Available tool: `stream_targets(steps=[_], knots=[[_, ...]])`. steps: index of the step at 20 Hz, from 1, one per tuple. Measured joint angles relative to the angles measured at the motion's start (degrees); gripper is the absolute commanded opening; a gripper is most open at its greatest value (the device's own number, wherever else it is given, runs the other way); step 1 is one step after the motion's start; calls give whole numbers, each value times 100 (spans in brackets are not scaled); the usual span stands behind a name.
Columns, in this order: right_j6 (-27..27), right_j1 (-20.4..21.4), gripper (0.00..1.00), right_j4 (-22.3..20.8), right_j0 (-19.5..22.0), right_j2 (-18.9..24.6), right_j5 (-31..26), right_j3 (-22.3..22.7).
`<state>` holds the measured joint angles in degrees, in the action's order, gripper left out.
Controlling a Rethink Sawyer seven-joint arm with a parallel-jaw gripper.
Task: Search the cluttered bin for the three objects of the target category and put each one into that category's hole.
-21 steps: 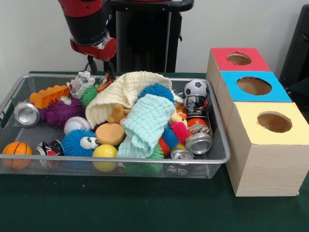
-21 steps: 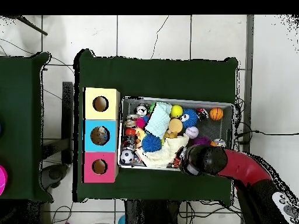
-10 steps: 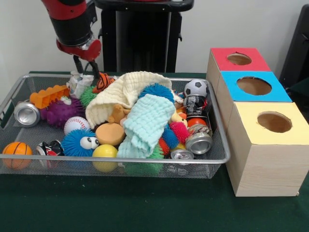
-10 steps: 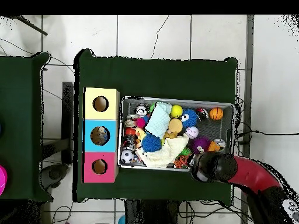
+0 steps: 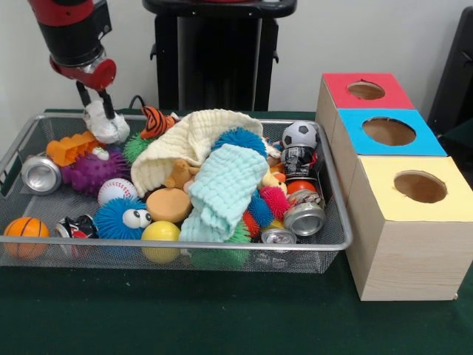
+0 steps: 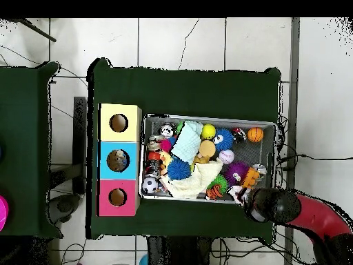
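Observation:
My gripper [image 5: 100, 116] hangs over the far left corner of the wire bin [image 5: 177, 248], shut on a small white soft toy [image 5: 108, 130] that sits just above the bin's rim. A striped tiger toy [image 5: 156, 120] lies beside it. A cream cloth [image 5: 188, 142] and a mint cloth [image 5: 223, 188] cover the middle of the pile. Beside the bin stand the red box [image 5: 362, 90], the blue box [image 5: 388, 132] and the yellow box [image 5: 420, 186], each with a round hole. In the overhead view the arm [image 6: 276, 205] hides the gripper.
Around the cloths lie an orange brick [image 5: 74, 146], a purple spiky ball [image 5: 92, 171], a baseball [image 5: 116, 190], a basketball [image 5: 26, 229], a soccer ball [image 5: 299, 134], several fuzzy balls and cans [image 5: 303, 218]. The bin's wire wall stands close on one side of my gripper.
The arm has swung left in the front view, from beside the cream cloth to the bin's far left corner. The white toy has moved with it, uncovering the tiger toy.

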<state>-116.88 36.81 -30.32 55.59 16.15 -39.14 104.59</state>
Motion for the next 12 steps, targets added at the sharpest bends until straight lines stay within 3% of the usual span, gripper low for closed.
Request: stream_targets(steps=[12], knots=[[0, -113, 100, -109, -16, 15, -1, -180]])
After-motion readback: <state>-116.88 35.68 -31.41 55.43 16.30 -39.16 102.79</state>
